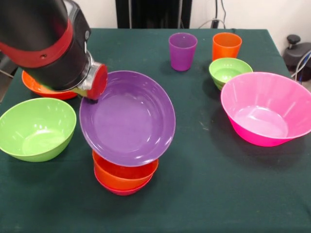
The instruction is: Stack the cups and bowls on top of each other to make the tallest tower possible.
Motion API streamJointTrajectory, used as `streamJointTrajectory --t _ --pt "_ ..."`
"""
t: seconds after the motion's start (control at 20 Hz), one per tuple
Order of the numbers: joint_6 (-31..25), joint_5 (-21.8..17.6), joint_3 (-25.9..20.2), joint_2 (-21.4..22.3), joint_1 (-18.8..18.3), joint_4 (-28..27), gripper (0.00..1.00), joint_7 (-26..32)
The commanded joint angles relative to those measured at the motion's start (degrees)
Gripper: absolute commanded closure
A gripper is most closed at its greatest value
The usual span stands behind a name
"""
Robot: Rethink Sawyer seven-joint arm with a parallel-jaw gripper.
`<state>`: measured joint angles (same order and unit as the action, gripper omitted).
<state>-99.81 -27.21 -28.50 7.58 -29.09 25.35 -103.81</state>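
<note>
The large purple bowl (129, 119) hangs tilted, its inside facing the camera and its lower rim over the tower. My gripper (93, 96) is shut on the bowl's upper left rim; the fingers are mostly hidden behind the red wrist and the rim. The tower is a small orange bowl (125, 175) nested in a small red-magenta bowl (121, 190); whether the purple bowl touches it cannot be told. A purple cup (182, 51) and an orange cup (226, 46) stand upright at the far side.
A large lime green bowl (36, 128) sits at the left. An orange bowl (41, 90) lies partly hidden behind the arm. The small green bowl (230, 72) and the huge pink bowl (267, 109) stand at the right on the green tablecloth (209, 194).
</note>
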Motion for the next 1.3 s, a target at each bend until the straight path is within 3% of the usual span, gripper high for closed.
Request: streamJointTrajectory --t 0.05,0.25,0.35,0.4,0.55,0.85,1.3 --pt "-4.08 -6.61 -6.38 -3.9 0.34 -6.43 1.0 20.95" --pt "-0.58 -5.11 -5.28 -4.41 -0.18 -4.28 1.0 20.35" --pt "1.49 -3.19 -3.71 -3.44 -0.25 -1.22 1.0 19.26" --pt "4.16 -0.81 -1.85 -1.05 -0.37 4.0 1.0 17.52" --pt "5.92 0.65 -0.77 0.79 -0.51 7.78 1.0 16.47" --pt "1.47 -1.13 -2.7 -1.27 0.7 1.57 1.0 17.46" --pt "-1.91 -1.84 -3.64 -1.24 1.42 -0.92 1.0 17.54"
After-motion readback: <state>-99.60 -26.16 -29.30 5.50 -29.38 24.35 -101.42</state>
